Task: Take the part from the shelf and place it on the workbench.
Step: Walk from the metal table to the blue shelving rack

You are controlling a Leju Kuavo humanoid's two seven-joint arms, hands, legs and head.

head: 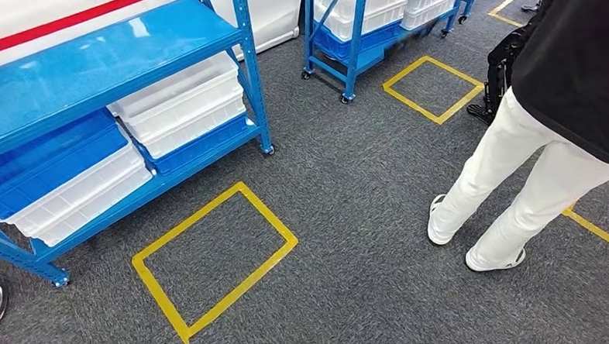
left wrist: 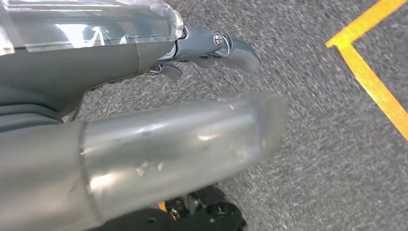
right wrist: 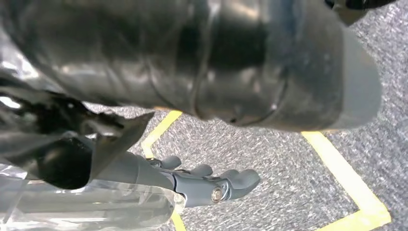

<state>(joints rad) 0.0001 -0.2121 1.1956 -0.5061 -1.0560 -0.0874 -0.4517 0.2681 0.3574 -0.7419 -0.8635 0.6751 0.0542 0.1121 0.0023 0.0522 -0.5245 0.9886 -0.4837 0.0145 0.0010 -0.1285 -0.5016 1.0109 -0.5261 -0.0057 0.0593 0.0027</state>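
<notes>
The left hand [left wrist: 211, 48] is slate-grey moulded plastic, its slim fingers [left wrist: 240, 52] rounded at the tips, with a silver screw head set in a bright metal collar at the knuckle. Its thick thumb [left wrist: 192, 139] wears a clear, glossy, creased plastic film, as does the ribbed grey cover behind it. The right hand [right wrist: 211, 185] matches: grey fingers [right wrist: 240, 179], a round silver screw, crinkled transparent wrap, and a dark glossy thumb [right wrist: 231, 57].

A shelf [head: 87, 65] stands at the left of the floor [head: 348, 185], with bins [head: 182, 104] stacked on its lower level. A taped rectangle [head: 212, 257] lies on the floor just before it. A second shelf [head: 357, 30] stands behind, a taped square [head: 433, 87] beside it. A person [head: 547, 122] stands at the right.
</notes>
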